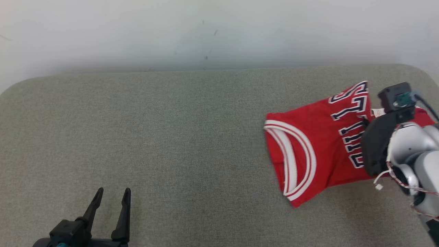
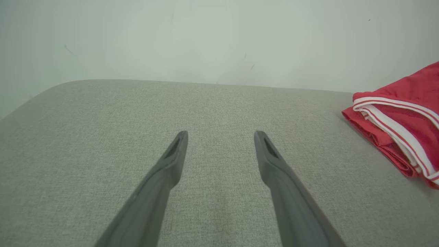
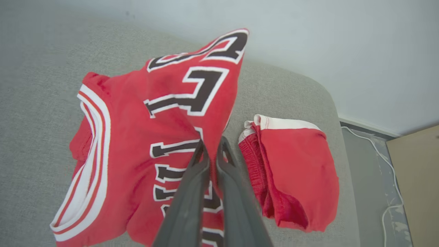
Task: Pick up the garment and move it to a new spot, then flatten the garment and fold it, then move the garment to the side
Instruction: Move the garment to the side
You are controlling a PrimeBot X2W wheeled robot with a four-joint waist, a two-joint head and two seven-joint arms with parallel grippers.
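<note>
Red with white-and-red striped trim and black, white-edged lettering, the garment [image 1: 308,151] sits at the right end of the grey fabric-covered table [image 1: 171,137], near the far edge by the pale wall [image 1: 219,31]. Its trimmed opening faces the middle of the table and rests on the surface. The lettered part rises toward the right gripper [image 3: 212,145], whose two dark fingers are pressed together on a pinched fold of the cloth. In the right wrist view a smaller red piece [image 3: 295,171] with a white hem lies just beside that fold, close to the table's rounded corner; it may be part of the same garment, but the join is hidden. Beyond that corner a white cable [image 3: 387,171] trails over the floor [image 3: 370,157]. The left gripper [image 1: 113,192] hovers low over bare table at the near left, well apart from the garment, with its fingers spread wide and nothing between them.
</note>
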